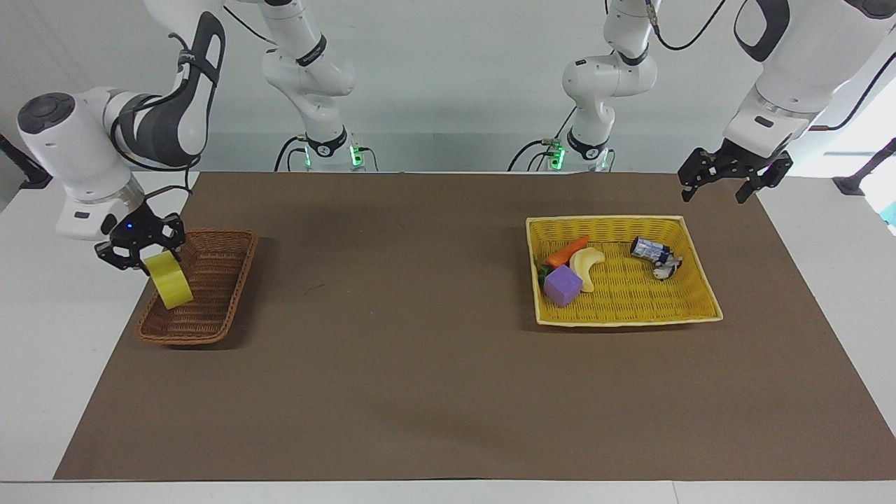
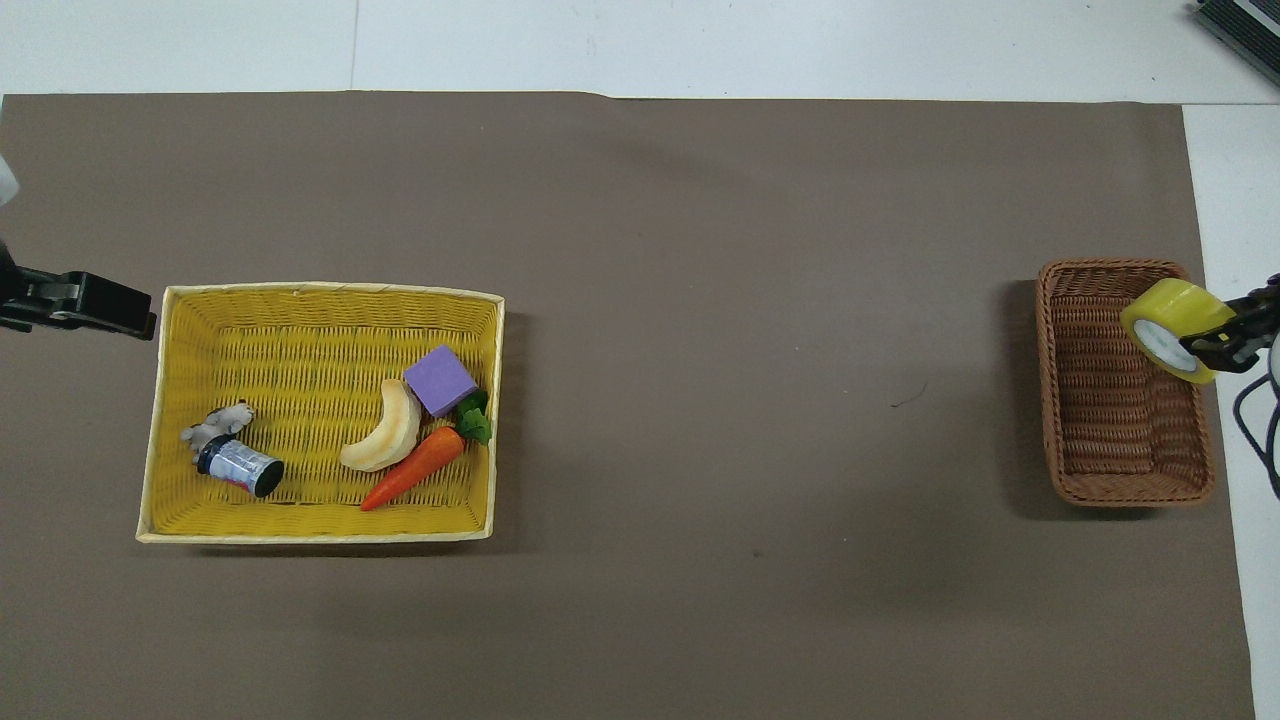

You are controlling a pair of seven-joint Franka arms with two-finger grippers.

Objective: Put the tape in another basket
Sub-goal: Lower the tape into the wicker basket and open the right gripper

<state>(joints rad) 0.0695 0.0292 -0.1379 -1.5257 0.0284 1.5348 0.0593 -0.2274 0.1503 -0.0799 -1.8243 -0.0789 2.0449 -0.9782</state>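
Note:
The yellow tape (image 1: 169, 281) hangs tilted from my right gripper (image 1: 150, 257), which is shut on its rim. It is up in the air over the edge of the brown wicker basket (image 1: 241, 280) that lies toward the right arm's end of the table. In the overhead view the tape (image 2: 1170, 322) and the right gripper (image 2: 1207, 341) cover that same edge of the basket (image 2: 1049, 380). My left gripper (image 1: 734, 186) is open and empty, raised over the mat just outside a corner of the yellow basket (image 1: 605, 222); it also shows in the overhead view (image 2: 105, 308).
The yellow basket (image 2: 320, 293) holds a purple cube (image 2: 439, 380), a banana (image 2: 385, 440), a carrot (image 2: 415, 468), a small can (image 2: 238, 467) and a little figure (image 2: 216, 421). A brown mat (image 2: 700, 300) covers the table.

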